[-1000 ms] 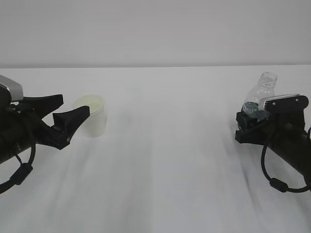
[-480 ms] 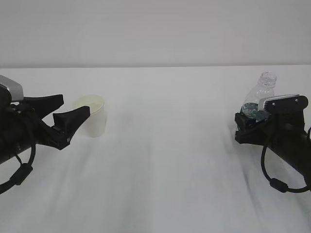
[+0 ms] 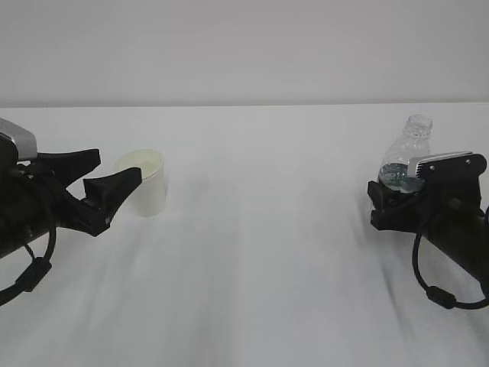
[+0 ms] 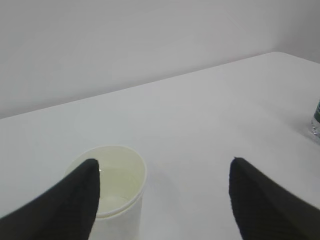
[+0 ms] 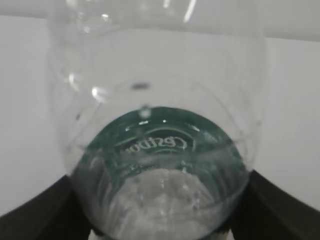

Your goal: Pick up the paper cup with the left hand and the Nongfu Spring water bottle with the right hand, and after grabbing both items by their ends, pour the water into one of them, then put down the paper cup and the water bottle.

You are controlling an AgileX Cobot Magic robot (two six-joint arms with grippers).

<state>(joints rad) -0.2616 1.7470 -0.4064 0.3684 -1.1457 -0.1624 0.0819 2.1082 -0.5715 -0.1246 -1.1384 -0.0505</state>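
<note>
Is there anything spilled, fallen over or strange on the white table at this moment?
Nothing stands out. The small white paper cup stands upright beside the left gripper, and the clear ribbed plastic bottle with the green label stands upright, without a cap, at the right gripper. No spilled water shows on the white table.

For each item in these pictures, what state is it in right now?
Paper cup: upright on the table, free, some water inside.
Water bottle: upright, uncapped, between the right hand's jaws.
Left hand: open, one jaw overlapping the cup's rim.
Right hand: jaws flank the bottle; grip unclear.
</note>
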